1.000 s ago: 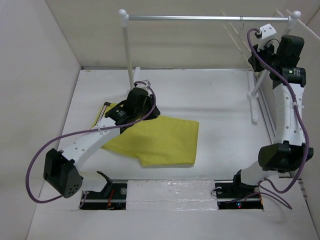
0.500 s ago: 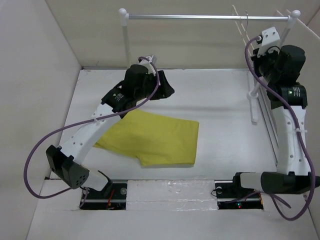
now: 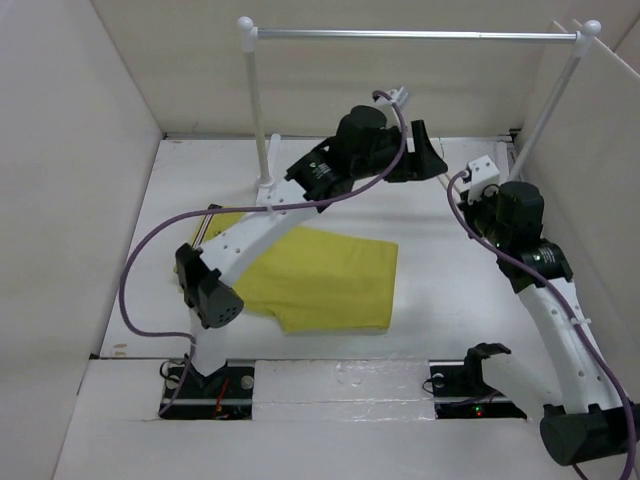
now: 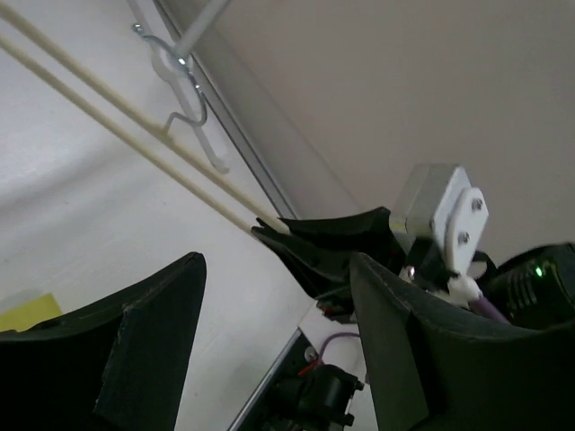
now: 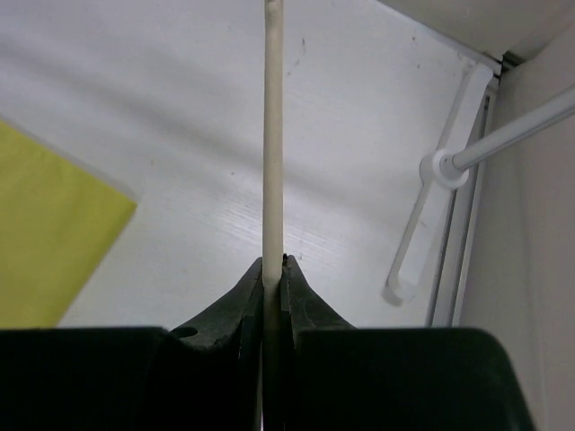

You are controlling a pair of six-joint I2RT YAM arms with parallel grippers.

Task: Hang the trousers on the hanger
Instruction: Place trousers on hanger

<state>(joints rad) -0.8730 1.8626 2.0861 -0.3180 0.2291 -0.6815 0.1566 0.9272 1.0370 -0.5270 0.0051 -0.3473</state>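
One pair of trousers (image 3: pixel 330 280) lies flat on the counter (image 3: pixel 450 300), left of centre and closer to the near edge. Striped waistband end points toward the left edge, and the left arm (image 3: pixel 260 225) crosses above the cloth. Trousers not on the hanger (image 5: pixel 272 135). Toward the far right corner the right gripper (image 5: pixel 272 262) is clamped tight on a thin cream bar of the hanger; the bar runs straight out from between its tips. Hanger well apart from the trousers. Just beyond, near the far edge right of centre, the left gripper (image 4: pixel 277 260) sits beside the right one, jaws spread wide, nothing between them. Its wrist view shows two hanger bars running to the right gripper's fingers (image 4: pixel 332 235). A silver rail (image 3: pixel 415 35) on white posts spans the far edge.
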